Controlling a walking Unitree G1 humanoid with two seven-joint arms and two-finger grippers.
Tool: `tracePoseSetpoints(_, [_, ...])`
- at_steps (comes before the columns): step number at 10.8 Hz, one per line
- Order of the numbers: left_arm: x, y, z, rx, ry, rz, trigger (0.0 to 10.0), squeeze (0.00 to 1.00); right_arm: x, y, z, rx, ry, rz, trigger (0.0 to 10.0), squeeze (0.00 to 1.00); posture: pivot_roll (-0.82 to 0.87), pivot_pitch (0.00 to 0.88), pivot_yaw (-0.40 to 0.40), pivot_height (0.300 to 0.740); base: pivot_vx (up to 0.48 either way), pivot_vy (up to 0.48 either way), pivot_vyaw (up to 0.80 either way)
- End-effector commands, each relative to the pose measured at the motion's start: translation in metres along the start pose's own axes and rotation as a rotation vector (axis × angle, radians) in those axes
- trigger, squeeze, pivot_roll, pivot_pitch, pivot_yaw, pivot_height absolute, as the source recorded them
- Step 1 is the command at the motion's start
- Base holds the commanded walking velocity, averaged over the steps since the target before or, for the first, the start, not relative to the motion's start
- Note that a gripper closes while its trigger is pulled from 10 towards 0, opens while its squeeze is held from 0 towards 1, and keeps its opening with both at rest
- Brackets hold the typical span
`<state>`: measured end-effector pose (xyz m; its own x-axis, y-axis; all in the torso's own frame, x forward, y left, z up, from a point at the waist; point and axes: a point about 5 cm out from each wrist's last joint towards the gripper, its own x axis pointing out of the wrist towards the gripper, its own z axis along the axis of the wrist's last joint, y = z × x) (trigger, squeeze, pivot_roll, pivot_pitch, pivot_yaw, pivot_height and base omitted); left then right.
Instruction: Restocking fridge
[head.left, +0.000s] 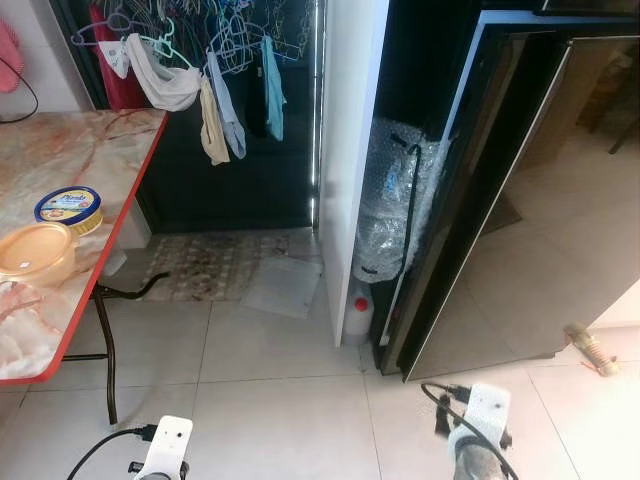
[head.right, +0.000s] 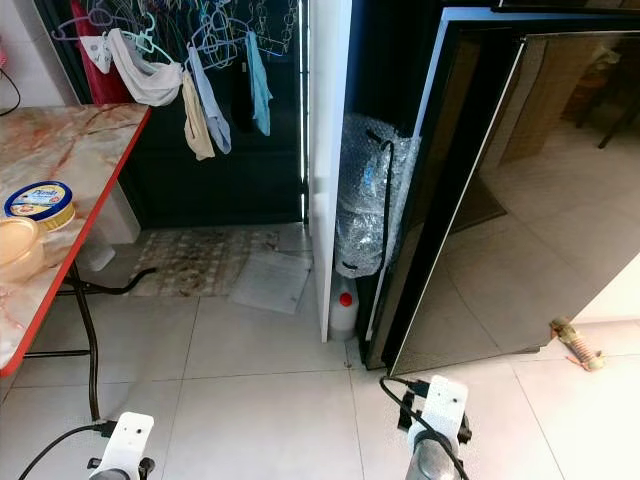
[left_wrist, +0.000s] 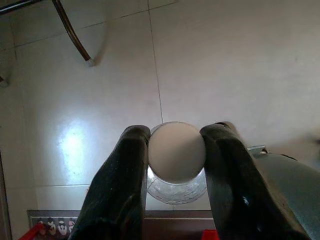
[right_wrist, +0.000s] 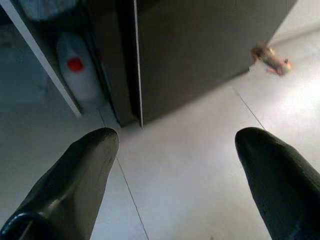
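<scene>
My left gripper (left_wrist: 176, 146) is shut on a clear bottle with a round white cap (left_wrist: 177, 155), held over pale floor tiles. Its wrist (head.left: 165, 448) hangs low at the left, beside the table. My right gripper (right_wrist: 175, 150) is open and holds nothing. It hangs above the floor just in front of the lower corner of the tall black glossy fridge (head.left: 520, 200). That arm's wrist (head.left: 476, 418) sits low at the right, near the fridge's base.
A red-edged marble table (head.left: 90, 150) at the left carries a yellow tub (head.left: 68, 208) and an orange container (head.left: 35, 255). A white panel (head.left: 350, 150), a bubble-wrapped water bottle (head.left: 395, 200) and a red-capped jug (head.left: 359, 312) stand beside the fridge. Laundry (head.left: 215, 100) hangs behind.
</scene>
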<state>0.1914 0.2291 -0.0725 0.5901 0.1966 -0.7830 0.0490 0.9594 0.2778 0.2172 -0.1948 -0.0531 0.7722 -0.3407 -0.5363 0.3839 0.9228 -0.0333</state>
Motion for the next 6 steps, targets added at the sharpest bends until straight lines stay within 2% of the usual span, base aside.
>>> tracePoseSetpoints(1, [0.0,0.002,0.001,-0.02,-0.008,0.009,10.0,0.0,-0.001,-0.001,0.003,0.008,-0.043,0.012,10.0,0.0,-0.01,0.0,-0.033,0.74,0.0,0.0,0.0])
tracePoseSetpoints(6, [0.0,0.002,0.002,-0.027,-0.019,0.012,10.0,0.0,-0.003,0.0,0.013,0.003,-0.165,0.053,10.0,0.0,-0.01,0.0,-0.038,0.74,0.0,0.0,0.0])
